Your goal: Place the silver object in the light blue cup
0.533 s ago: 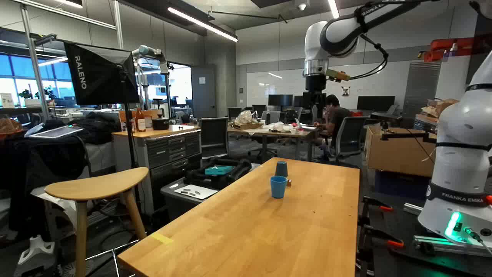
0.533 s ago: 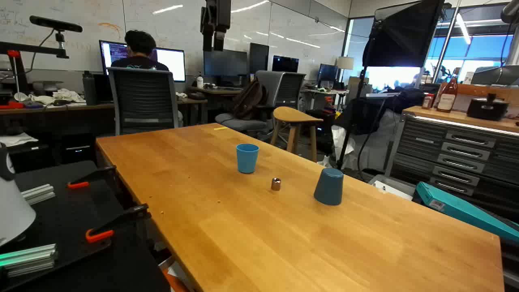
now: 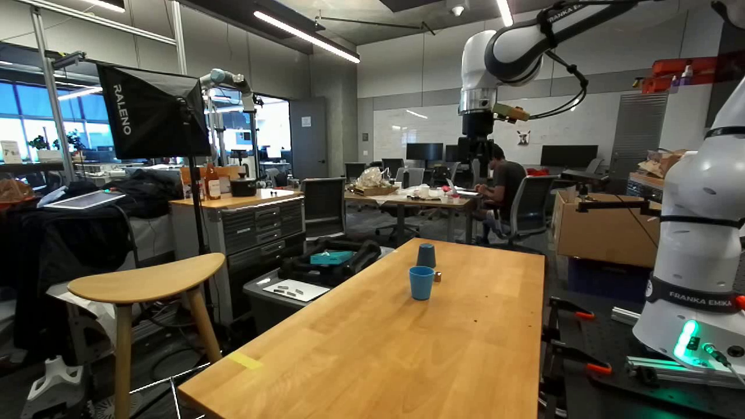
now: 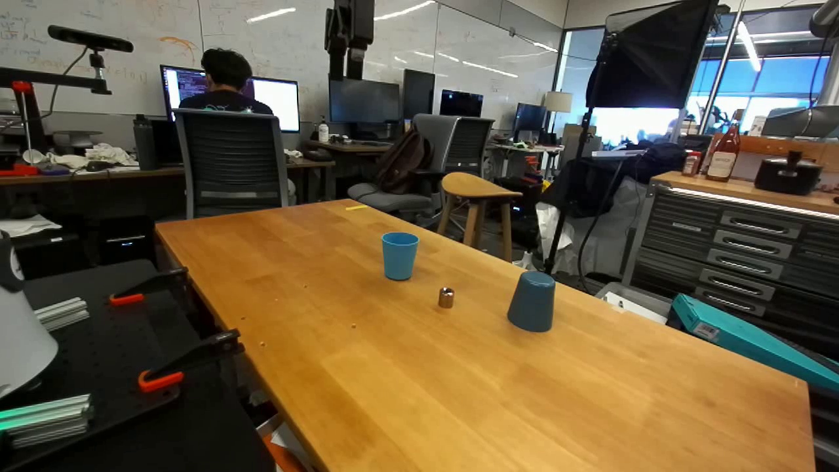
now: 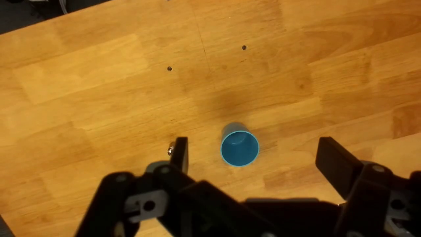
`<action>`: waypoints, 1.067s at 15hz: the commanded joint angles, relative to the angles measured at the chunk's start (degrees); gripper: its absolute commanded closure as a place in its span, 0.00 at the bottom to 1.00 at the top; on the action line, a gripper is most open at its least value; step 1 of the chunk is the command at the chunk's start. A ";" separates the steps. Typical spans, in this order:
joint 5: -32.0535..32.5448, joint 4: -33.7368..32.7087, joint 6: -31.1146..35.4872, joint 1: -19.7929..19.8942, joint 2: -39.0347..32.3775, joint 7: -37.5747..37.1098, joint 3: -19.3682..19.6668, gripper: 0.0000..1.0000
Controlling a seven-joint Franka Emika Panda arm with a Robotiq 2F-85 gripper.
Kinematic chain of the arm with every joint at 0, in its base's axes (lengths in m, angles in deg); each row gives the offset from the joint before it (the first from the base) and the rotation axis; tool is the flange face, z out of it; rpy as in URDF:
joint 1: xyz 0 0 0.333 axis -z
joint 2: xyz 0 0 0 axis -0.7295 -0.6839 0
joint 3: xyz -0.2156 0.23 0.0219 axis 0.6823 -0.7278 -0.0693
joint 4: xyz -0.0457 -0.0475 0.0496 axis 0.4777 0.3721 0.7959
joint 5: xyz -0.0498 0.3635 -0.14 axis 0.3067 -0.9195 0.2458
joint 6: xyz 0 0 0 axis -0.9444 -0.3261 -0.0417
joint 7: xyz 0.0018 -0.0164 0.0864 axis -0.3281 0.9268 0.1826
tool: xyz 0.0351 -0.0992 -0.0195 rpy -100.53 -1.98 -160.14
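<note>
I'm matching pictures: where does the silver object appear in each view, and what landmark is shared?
In an exterior view: the silver object, below and right of centre.
In an exterior view: the silver object, below and just right of centre.
Wrist view: the silver object, below and left of centre, partly hidden by one of the fingers.
Shared landmark: the light blue cup, in all three.

The light blue cup (image 3: 421, 284) stands upright on the table (image 3: 454, 361); the silver object (image 3: 438, 277) sits behind it.
</note>
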 commanded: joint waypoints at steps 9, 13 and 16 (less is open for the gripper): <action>6.45 0.97 17.89 3.06 -11.98 -0.55 2.03 0.00; 5.06 -4.26 26.55 4.79 -25.00 0.29 5.58 0.00; 3.58 -9.95 29.89 5.75 -35.56 0.51 7.88 0.00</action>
